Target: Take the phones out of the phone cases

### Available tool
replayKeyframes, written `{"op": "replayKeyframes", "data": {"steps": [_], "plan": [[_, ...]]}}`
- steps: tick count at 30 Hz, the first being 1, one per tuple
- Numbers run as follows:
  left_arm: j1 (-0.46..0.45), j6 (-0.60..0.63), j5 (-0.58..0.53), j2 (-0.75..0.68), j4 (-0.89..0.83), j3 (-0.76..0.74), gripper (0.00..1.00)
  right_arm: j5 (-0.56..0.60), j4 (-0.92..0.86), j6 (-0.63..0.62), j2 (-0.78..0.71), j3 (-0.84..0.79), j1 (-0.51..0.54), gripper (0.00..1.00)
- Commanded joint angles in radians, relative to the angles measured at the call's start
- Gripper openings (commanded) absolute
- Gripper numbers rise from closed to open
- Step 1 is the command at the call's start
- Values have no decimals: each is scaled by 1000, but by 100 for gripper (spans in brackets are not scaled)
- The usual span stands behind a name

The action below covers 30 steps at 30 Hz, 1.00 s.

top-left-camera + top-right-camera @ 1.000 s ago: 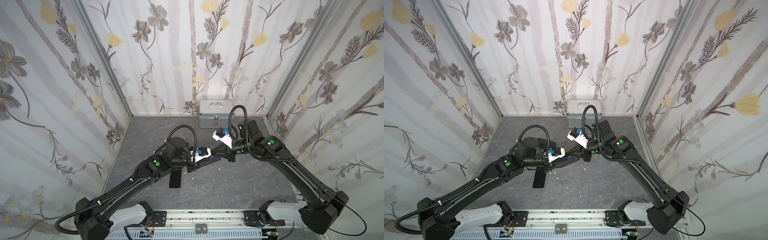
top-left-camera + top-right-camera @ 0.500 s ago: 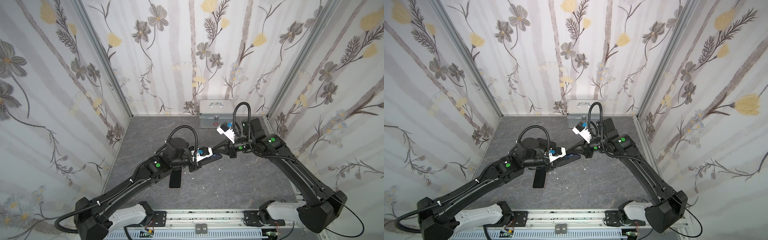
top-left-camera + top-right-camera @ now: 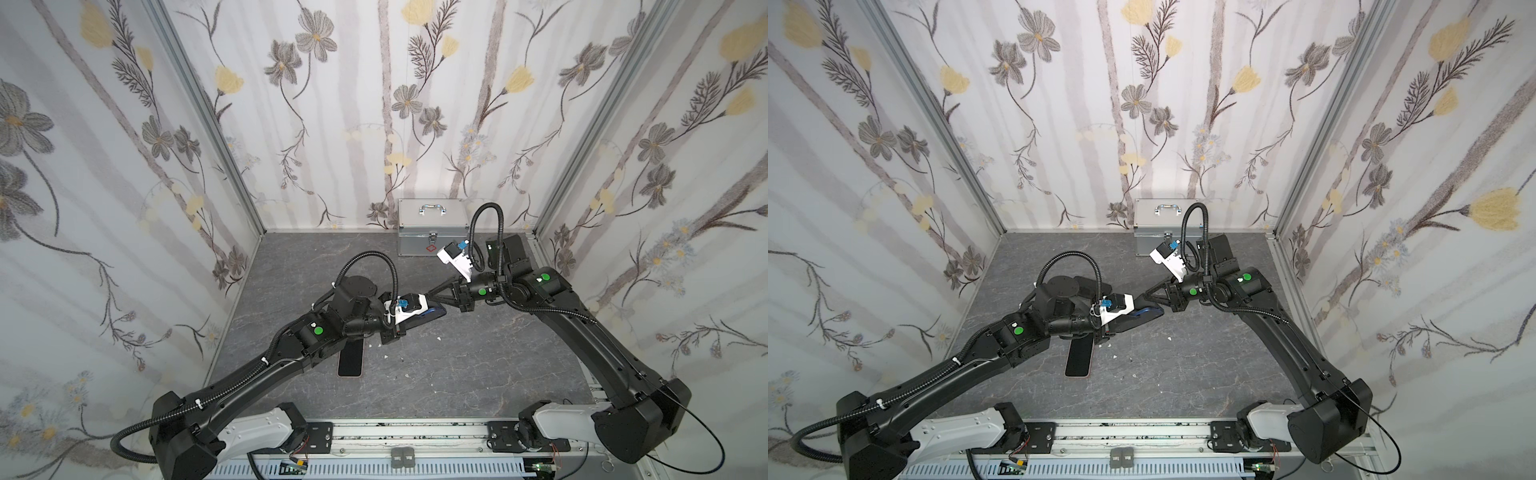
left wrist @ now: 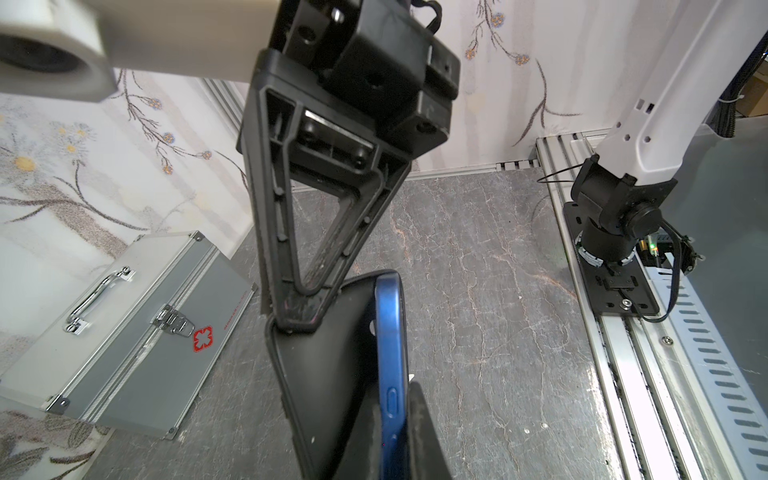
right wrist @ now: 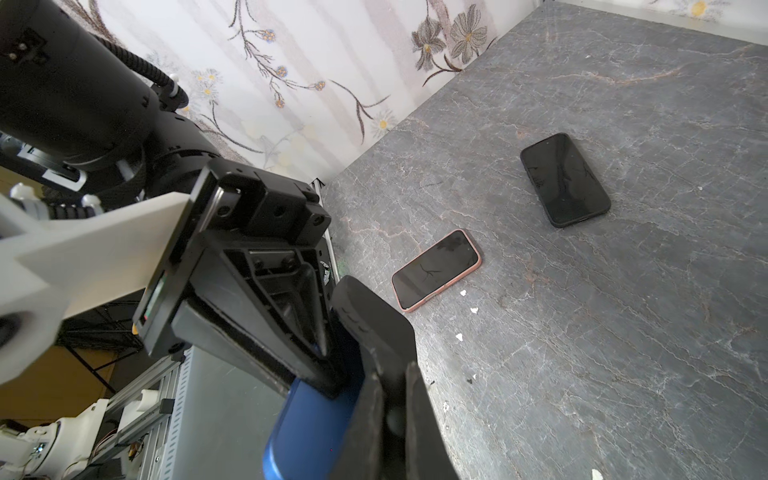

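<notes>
Phone [image 4: 390, 353] first: it is blue, and it is up in the air over the middle of the table [image 3: 457, 374], between the two arms. Its black phone case [image 4: 328, 374] is partly peeled off at one end, so a gap shows between them. The left gripper [image 5: 328, 374] is squeezed shut on the phone. The right gripper [image 4: 297, 309] is pinched shut on the loose edge of the phone case.

I think the job now is to pull the two apart. The left side should hold tight and not move. The right side should pull slowly, so the phone case does not slip or snap back. A pink phone [image 5: 436, 270] and a black phone [image 5: 565, 178] lie on the table below, so nothing should drop on them.
</notes>
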Motion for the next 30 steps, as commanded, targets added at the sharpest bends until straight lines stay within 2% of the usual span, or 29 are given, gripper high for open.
{"op": "replayKeyframes", "data": {"steps": [1,7,14,18,20,24,27,30], "plan": [[-20,9,166,-1,112,10,0,194,119,48,23,10,-10,0],[-25,6,163,-6,112,4,0,248,150,82,44,14,-24,0],[-32,-1,165,-12,112,2,0,254,187,112,56,3,-34,0],[-29,-11,133,-23,114,-6,0,318,201,114,46,-20,-49,0],[-28,-59,77,-25,119,1,0,353,236,136,25,-51,-64,0],[2,-231,-59,-9,144,22,0,432,348,249,-47,-161,-105,0],[24,-364,-106,3,243,-21,0,481,429,314,-111,-262,-134,0],[38,-514,-181,23,363,-69,0,581,463,381,-180,-342,-155,0]]}}
